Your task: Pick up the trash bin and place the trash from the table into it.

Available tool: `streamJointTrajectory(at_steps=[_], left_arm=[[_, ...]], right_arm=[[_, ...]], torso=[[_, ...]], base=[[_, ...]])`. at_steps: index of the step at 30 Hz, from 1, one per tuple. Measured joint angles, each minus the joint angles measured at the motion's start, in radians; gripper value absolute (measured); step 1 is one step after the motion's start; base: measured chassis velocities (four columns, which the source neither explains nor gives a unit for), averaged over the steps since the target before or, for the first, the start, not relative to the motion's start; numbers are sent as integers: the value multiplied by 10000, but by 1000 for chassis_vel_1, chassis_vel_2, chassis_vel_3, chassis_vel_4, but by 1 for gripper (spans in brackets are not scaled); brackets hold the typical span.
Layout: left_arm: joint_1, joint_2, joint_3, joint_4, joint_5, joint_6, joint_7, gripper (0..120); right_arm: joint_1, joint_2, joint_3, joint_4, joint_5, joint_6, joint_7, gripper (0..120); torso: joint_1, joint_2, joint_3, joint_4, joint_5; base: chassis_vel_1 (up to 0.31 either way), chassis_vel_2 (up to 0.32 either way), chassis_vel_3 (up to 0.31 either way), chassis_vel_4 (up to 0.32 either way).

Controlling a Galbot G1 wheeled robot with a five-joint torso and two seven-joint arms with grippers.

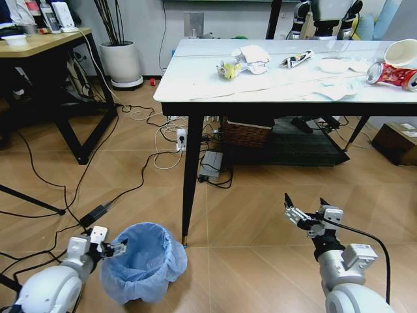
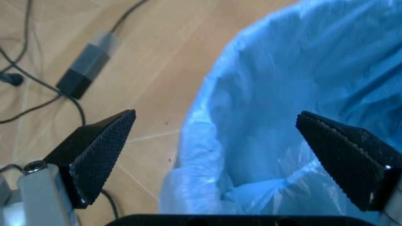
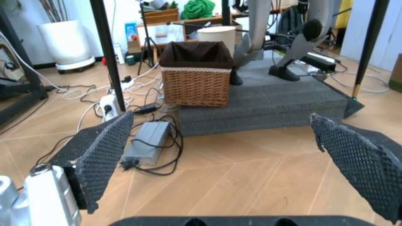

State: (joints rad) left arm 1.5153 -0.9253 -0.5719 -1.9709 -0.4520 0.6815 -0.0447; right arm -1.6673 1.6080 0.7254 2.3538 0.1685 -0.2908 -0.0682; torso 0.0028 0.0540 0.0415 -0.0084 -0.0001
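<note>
— Two grippers, how did they stand?
— Left gripper [image 1: 121, 247] reached the trash bin [image 1: 143, 261] on the floor, fingers spread wide astride its blue-lined rim [image 2: 207, 136]. Right gripper [image 1: 303, 210] hung above bare floor, fingers wide, holding nothing.
— And beyond?
— Trash [image 1: 245, 60] lay scattered on the table [image 1: 195, 81], a red can [image 1: 393, 74] near its right end.
</note>
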Motion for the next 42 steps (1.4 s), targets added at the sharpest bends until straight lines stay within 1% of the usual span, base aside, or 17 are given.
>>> streamJointTrajectory(at_steps=[6, 21, 22, 23, 25, 26, 29, 30, 32, 33, 34, 36, 38, 39, 40, 41, 42], left_arm=[[-217, -17, 444, 513, 7, 70, -207, 100], [-220, -257, 405, 902, 174, -11, -272, 99], [-221, -277, 406, 920, 185, -14, -258, 98], [-225, -294, 407, 945, 206, -17, -241, 94], [-227, -304, 410, 962, 228, -21, -235, 93], [-230, -322, 415, 995, 293, -34, -212, 84], [-232, -362, 420, 1055, 487, -48, -132, 72], [-232, -362, 420, 1055, 487, -48, -132, 72], [-226, -420, 434, 1061, 522, -64, -98, 61], [-226, -425, 437, 1061, 523, -65, -97, 57], [-229, -434, 453, 1069, 533, -70, -95, 51], [-231, -437, 460, 1075, 541, -71, -96, 49], [-270, -459, 496, 1121, 575, -70, -123, 38], [-270, -459, 496, 1121, 575, -70, -123, 38], [-281, -471, 516, 1134, 577, -71, -128, 32], [-284, -473, 519, 1136, 578, -70, -129, 30], [-294, -498, 542, 1146, 587, -69, -157, 22]], right_arm=[[-58, 0, 131, 35, 22, -12, 16, 100], [-86, 0, 79, 35, -11, -19, 19, 100], [-92, 0, 79, 36, -13, -20, 19, 100], [-98, 0, 79, 40, -14, -20, 19, 100], [-102, 0, 80, 42, -14, -20, 19, 100], [-105, 0, 82, 50, -15, -20, 19, 100], [-105, 0, 86, 68, -15, -20, 17, 100], [-105, 0, 86, 68, -15, -20, 17, 100], [-104, 0, 79, 69, -17, -17, 10, 100], [-103, 0, 78, 69, -18, -17, 8, 100], [-98, 0, 73, 69, -19, -14, 4, 100], [-95, 0, 73, 69, -19, -12, 3, 100], [-81, 0, 72, 68, -19, 10, -8, 100], [-81, 0, 72, 68, -19, 10, -8, 100], [-79, 0, 74, 64, -19, 18, -11, 100], [-77, 0, 76, 62, -19, 21, -13, 100], [-69, 0, 87, 53, -19, 30, -17, 100]], torso=[[1, 4, 4, 0, 2], [3, 10, 8, 1, 1], [3, 11, 9, 1, 1], [3, 11, 9, 1, 1], [3, 11, 9, 1, 2], [3, 11, 9, 0, 2], [4, 12, 10, 1, 1], [4, 12, 10, 1, 1], [4, 13, 11, 0, 1], [4, 13, 11, 0, 2], [4, 14, 11, 0, 2], [4, 14, 11, 1, 1], [4, 15, 12, 0, 2], [4, 15, 12, 0, 2], [4, 15, 12, 0, 1], [4, 15, 12, 0, 1], [4, 16, 12, 1, 6]], base=[[0, 0, 0, 0], [0, 0, 0, 0], [0, 0, 0, 0], [0, 0, 0, 0], [0, 0, 0, 0], [0, 0, 0, 0], [0, 0, 0, 0], [0, 0, 0, 0], [0, 0, 0, 0], [0, 0, 0, 0], [0, 0, 0, 0], [0, 0, 0, 0], [0, 0, 0, 0], [0, 0, 0, 0], [0, 0, 0, 0], [0, 0, 0, 0], [0, 0, 0, 0]])
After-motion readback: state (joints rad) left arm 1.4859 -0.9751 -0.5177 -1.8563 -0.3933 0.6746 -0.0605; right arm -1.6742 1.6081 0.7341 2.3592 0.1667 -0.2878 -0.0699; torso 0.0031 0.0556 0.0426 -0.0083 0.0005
